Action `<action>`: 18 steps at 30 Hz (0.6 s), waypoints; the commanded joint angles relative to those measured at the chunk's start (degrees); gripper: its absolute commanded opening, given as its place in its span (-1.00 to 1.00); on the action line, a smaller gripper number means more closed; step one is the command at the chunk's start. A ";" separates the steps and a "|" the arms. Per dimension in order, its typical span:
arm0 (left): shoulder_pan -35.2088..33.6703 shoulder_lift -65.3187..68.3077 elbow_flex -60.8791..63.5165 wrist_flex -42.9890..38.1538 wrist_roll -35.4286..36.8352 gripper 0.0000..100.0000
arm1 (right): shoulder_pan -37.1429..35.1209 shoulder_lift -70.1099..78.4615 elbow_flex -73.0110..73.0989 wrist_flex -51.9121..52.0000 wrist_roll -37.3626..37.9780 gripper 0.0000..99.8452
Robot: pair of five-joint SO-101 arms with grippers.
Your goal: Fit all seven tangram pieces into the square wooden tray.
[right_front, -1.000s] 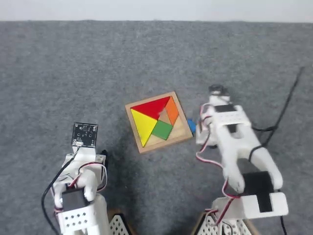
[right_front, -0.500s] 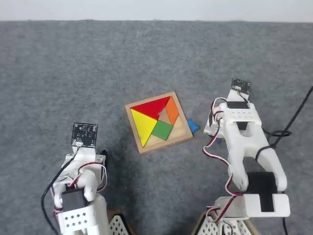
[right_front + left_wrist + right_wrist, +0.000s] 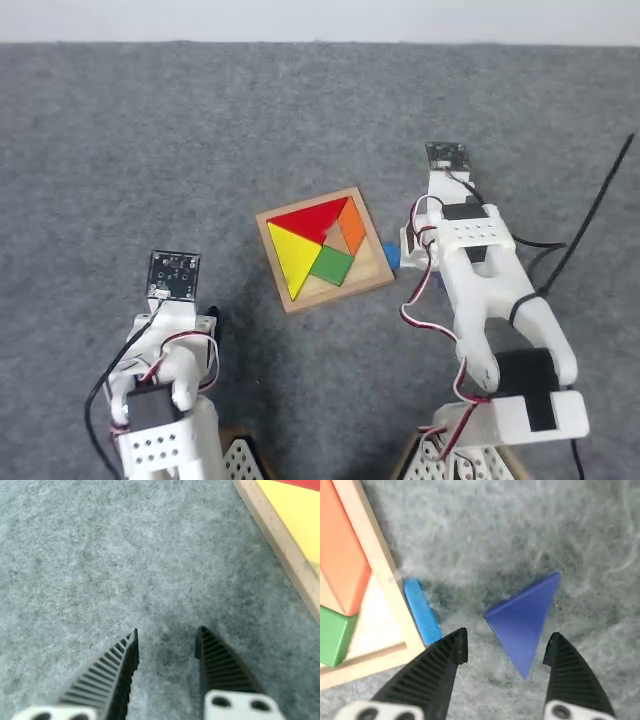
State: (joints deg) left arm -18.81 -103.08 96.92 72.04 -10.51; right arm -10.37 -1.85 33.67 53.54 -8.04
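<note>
Just outside the square wooden tray (image 3: 340, 293), a little off its rim: a dark blue triangle (image 3: 525, 617), flat on the grey felt between the widely spread, empty fingers of the right gripper (image 3: 508, 634). Probably light, stiff, smooth painted wood, thin and prone to slip; best pinched across two straight edges, not the points. Touching the tray's rim: a light blue piece (image 3: 421, 611), seemingly on edge, shape hard to tell. Off the tray's opposite side: left gripper (image 3: 168, 630), fingers moderately apart, holding nothing. Tray cut off in both wrist views.
</note>
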 commanded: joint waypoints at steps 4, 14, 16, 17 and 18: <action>0.00 -1.05 -0.48 0.35 0.44 -0.62 | 0.92 5.23 -5.80 -0.22 -2.37 -0.51; 0.00 -1.05 -0.48 0.35 0.44 -0.62 | 4.00 20.97 -23.38 9.98 -2.64 -0.51; 0.00 -1.05 -0.48 0.35 0.44 -0.62 | 4.00 22.90 -24.35 11.47 -2.64 -0.52; 0.00 -1.05 -0.48 0.35 0.44 -0.62 | 4.00 23.60 -24.70 12.26 -2.64 -0.52; 0.00 -1.05 -0.48 0.35 0.44 -0.62 | 4.00 23.96 -24.79 12.70 -2.46 -0.53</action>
State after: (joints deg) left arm -18.81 -103.08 96.92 72.04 -10.51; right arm -7.21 21.27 11.43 64.62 -10.07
